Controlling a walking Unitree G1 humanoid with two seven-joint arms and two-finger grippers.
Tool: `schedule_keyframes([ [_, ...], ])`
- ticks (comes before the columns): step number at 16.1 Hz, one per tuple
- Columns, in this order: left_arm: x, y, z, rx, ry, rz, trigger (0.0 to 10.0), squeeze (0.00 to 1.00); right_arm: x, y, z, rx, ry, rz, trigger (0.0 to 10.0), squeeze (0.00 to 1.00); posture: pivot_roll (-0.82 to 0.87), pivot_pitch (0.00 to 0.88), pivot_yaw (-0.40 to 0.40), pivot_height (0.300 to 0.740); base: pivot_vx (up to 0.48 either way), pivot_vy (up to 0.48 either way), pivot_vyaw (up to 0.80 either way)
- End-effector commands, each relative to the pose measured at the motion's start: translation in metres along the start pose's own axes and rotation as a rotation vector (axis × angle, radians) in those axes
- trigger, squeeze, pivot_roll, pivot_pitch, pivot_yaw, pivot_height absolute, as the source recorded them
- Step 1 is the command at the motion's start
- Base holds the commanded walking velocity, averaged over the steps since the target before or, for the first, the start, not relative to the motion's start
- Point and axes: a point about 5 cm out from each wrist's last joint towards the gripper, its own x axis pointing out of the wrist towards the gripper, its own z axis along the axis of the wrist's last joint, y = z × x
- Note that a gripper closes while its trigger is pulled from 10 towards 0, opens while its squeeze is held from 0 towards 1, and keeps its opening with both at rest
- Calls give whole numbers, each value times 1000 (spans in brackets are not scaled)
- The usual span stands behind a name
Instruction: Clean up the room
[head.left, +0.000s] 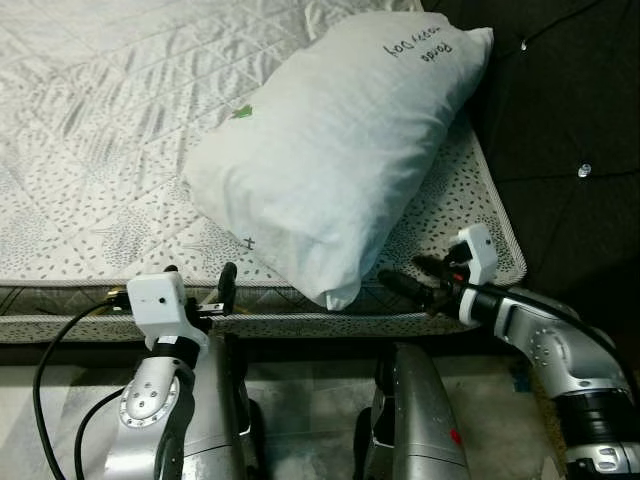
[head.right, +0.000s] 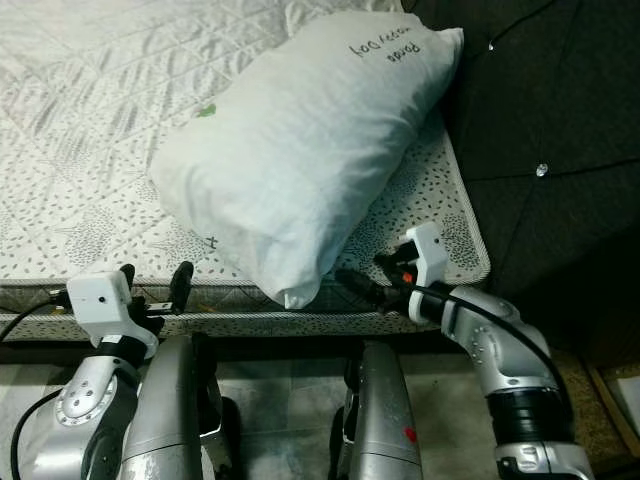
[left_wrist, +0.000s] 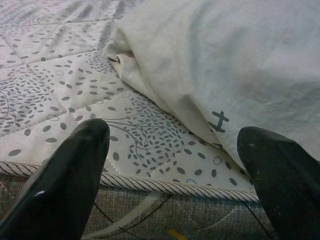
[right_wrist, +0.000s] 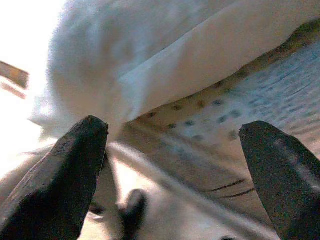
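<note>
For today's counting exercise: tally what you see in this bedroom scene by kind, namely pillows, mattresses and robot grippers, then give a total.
Pillow: 1
Mattress: 1
Grippers: 2, left gripper and right gripper, both open at the mattress edge
Total: 4

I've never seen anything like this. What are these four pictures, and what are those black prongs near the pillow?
A humanoid robot stands at a bed. The two wide pictures come from cameras in its head, looking down; the two close ones from cameras on its wrists. A white pillow lies on the patterned mattress, one corner over the edge. The prongs are fingers: the left gripper and right gripper both point at the pillow with fingers apart. Neither holds anything.
</note>
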Motion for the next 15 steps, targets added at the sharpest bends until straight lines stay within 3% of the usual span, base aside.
schedule_keyframes([
  [1, -3, 0, -3, 0, 22, -4, 10000, 0, -9, -4, 3, 56, -20, -16, 10000, 0, 76, 239, -28, 522, 0, 0, 0],
  [3, -2, -1, -3, -3, 25, -19, 10000, 0, -16, -12, 17, 167, -85, -50, 10000, 0, 76, 233, -22, 522, 0, 0, 0],
  [7, 0, 1, -4, -1, 28, -25, 10000, 0, -21, -12, 28, 271, -127, -46, 10000, 0, 78, 220, -17, 522, 0, 0, 0],
  [9, 1, 1, -4, 2, 30, -29, 10000, 0, -19, -2, 26, 323, -125, -7, 10000, 0, 78, 213, -15, 522, 0, 0, 0],
  [11, 1, 0, -5, 1, 33, -35, 10000, 0, -15, 18, 20, 374, -103, 56, 10000, 0, 77, 209, -11, 522, 0, 0, 0],
  [15, 4, -3, -6, -4, 36, -51, 10000, 0, 3, 54, 10, 371, -120, 86, 10000, 0, 73, 206, -4, 522, 0, 0, 0],
])
